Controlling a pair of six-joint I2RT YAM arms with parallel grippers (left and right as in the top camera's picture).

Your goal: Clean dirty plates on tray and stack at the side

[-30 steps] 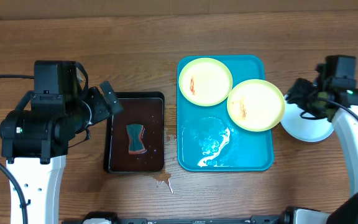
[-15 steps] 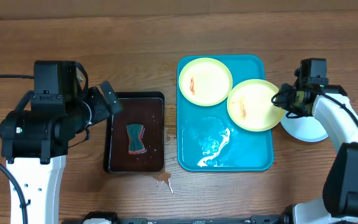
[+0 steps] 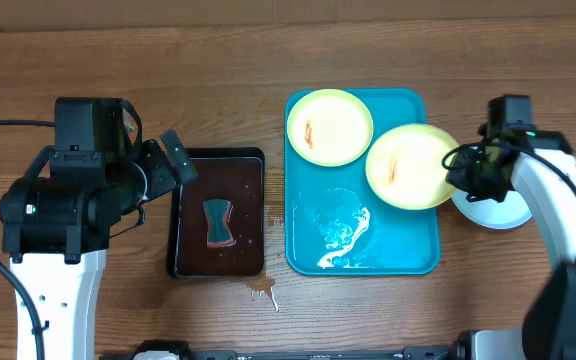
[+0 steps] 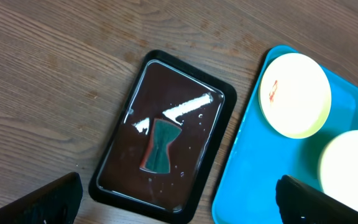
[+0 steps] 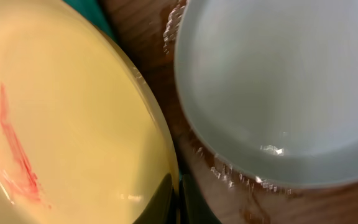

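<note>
- Right end effector (image 3: 460, 172) at right edge of right yellow-green plate (image 3: 408, 168); apparently clamped on that rim, though wrist view too close for certainty.
- Plate smeared red, overhanging right rim of tray (image 3: 408, 245).
- White plate (image 3: 496, 208) on desk (image 3: 118, 60) just right of grip: likely stacking spot.
- Round plate, no long axis.
- Left end effector (image 3: 171, 162) spread apart, well left beside black tray (image 3: 193, 262); farther arm.
</note>
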